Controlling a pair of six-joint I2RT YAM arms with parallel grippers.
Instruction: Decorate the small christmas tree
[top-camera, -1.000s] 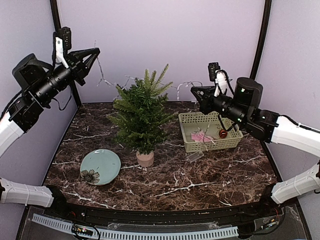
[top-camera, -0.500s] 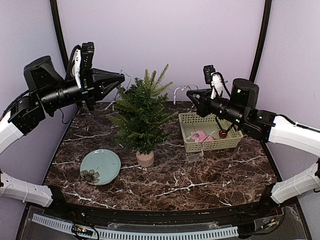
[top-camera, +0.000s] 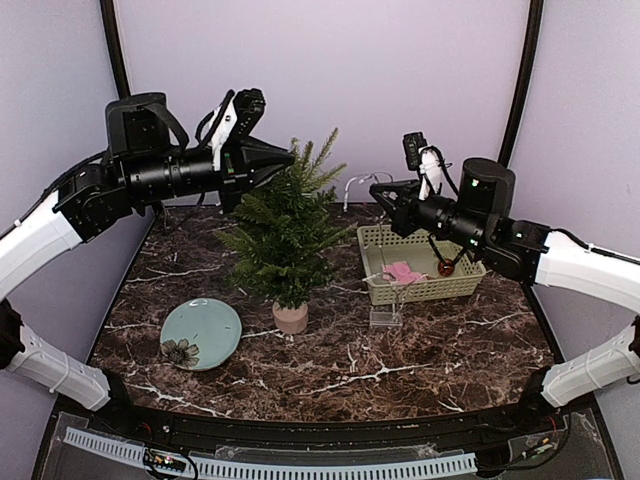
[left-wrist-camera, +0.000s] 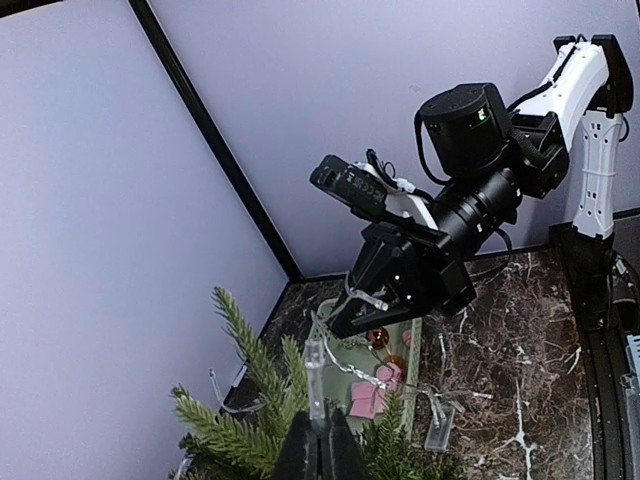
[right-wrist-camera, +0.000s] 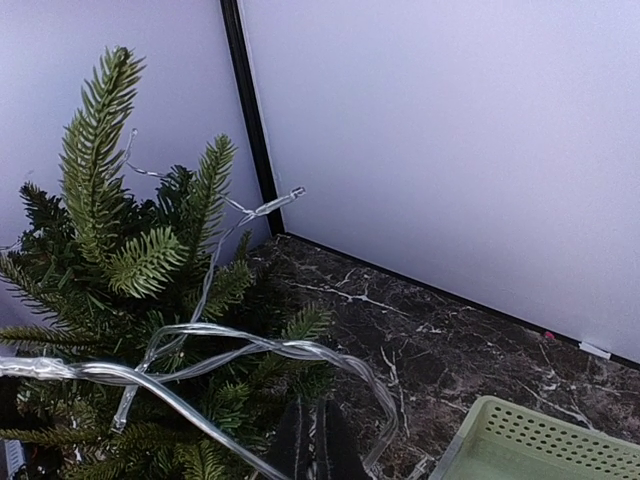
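From above, the small christmas tree (top-camera: 283, 235) stands centre frame, with the left gripper (top-camera: 289, 159) masking some upper branches. Left wrist view: closed fingers (left-wrist-camera: 300, 455), cut off at the bottom edge, pinch the light string (left-wrist-camera: 315, 365), which also hangs from the closed right gripper (left-wrist-camera: 347, 303). Right wrist view: tree at lower left, its base cut off.

Left tool (top-camera: 288, 160) and right tool (top-camera: 374, 189) flank the small christmas tree (top-camera: 283, 235) top, light string (top-camera: 352, 182) between.

Left arm (top-camera: 160, 175), left of the small christmas tree (top-camera: 285, 230): black cylindrical joint housings, white lower links, black cabling. Right arm (top-camera: 490, 215), right of it: identical construction, green indicator LEDs.
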